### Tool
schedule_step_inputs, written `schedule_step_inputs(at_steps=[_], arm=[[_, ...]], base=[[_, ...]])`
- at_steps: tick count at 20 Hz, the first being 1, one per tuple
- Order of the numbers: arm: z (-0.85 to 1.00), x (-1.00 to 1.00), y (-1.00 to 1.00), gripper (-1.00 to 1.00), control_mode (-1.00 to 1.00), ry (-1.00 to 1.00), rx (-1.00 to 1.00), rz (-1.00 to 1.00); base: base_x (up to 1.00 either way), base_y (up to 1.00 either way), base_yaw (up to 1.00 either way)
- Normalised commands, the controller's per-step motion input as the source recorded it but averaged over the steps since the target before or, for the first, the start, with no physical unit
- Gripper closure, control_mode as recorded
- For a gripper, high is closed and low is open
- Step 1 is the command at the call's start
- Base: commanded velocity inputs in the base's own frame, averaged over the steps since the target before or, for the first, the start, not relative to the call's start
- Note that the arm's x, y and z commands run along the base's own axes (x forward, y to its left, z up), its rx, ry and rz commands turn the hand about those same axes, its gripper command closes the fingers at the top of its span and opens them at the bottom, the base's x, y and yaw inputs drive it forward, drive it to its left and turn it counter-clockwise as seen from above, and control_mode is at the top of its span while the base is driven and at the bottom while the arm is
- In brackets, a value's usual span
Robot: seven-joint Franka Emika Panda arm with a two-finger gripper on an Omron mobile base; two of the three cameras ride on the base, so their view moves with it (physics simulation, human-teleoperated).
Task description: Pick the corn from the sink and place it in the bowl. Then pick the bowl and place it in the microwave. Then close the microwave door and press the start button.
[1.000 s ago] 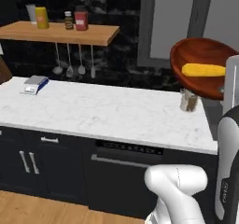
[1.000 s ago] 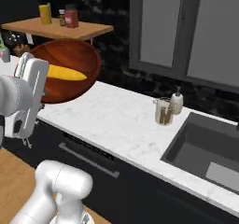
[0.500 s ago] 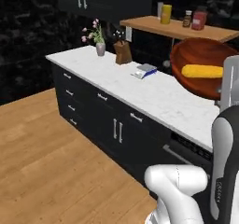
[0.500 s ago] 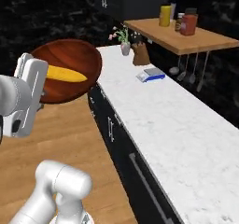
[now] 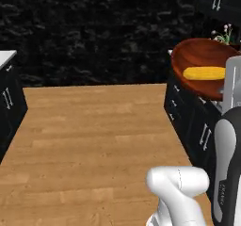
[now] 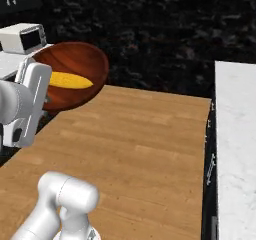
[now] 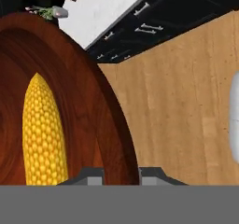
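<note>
the base is turning, so both base views swing away from the long marble counter with its wall shelf, hanging utensils and sink. a wide stretch of wooden floor (image 5: pixel 94 135) now spreads ahead, backed by a dark stone wall (image 6: pixel 150 29). in the right base view a small white box-shaped appliance (image 6: pixel 22 38) comes in at the upper left, and the same marble counter (image 6: pixel 235 134) runs along the right edge.
</note>
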Motion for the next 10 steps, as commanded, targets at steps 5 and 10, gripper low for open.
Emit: schedule_step_inputs(at_steps=[5,10], arm=[[0.00,0.00,0.00,1.00,1.00,0.00,0.00,0.00],[0.00,0.00,0.00,1.00,1.00,0.00,0.00,0.00]], base=[[0.00,0.02,1.00],[0.00,0.00,1.00]])
